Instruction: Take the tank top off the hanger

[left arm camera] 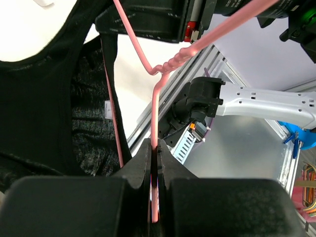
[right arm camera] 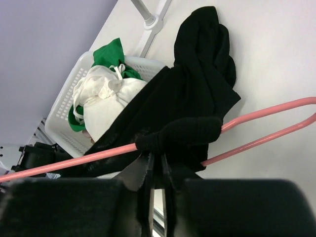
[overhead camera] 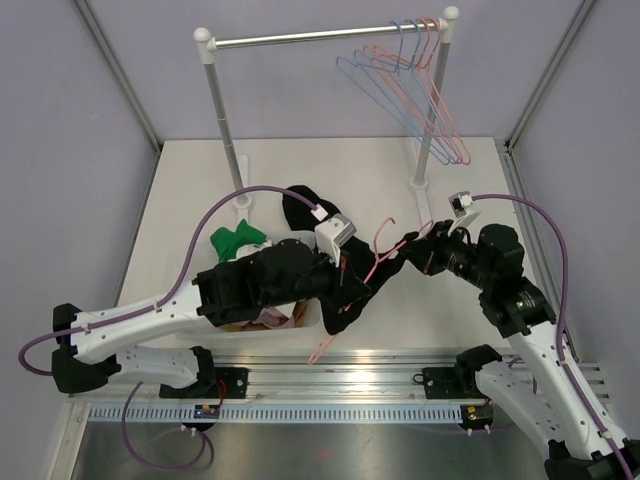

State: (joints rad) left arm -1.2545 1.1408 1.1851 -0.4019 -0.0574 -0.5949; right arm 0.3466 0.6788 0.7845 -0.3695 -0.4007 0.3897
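Observation:
A pink wire hanger [overhead camera: 372,268] is held over the table's middle with a black tank top [overhead camera: 343,305] draped on it. My left gripper [overhead camera: 352,280] is shut on the hanger; in the left wrist view [left arm camera: 155,165] the pink wire [left arm camera: 154,108] runs straight between the closed jaws, with the tank top [left arm camera: 44,108] to the left. My right gripper [overhead camera: 408,246] is shut on the tank top. In the right wrist view [right arm camera: 158,165] its jaws pinch a black strap [right arm camera: 180,133] bunched round the hanger's arm [right arm camera: 74,164], and the rest of the top [right arm camera: 197,84] trails onto the table.
A white basket [right arm camera: 61,106] with green [overhead camera: 238,240] and white [right arm camera: 106,98] clothes sits at the left, under my left arm. A clothes rail [overhead camera: 320,38] stands at the back with several pink and blue hangers [overhead camera: 425,95] at its right end. A metal track [overhead camera: 330,385] runs along the near edge.

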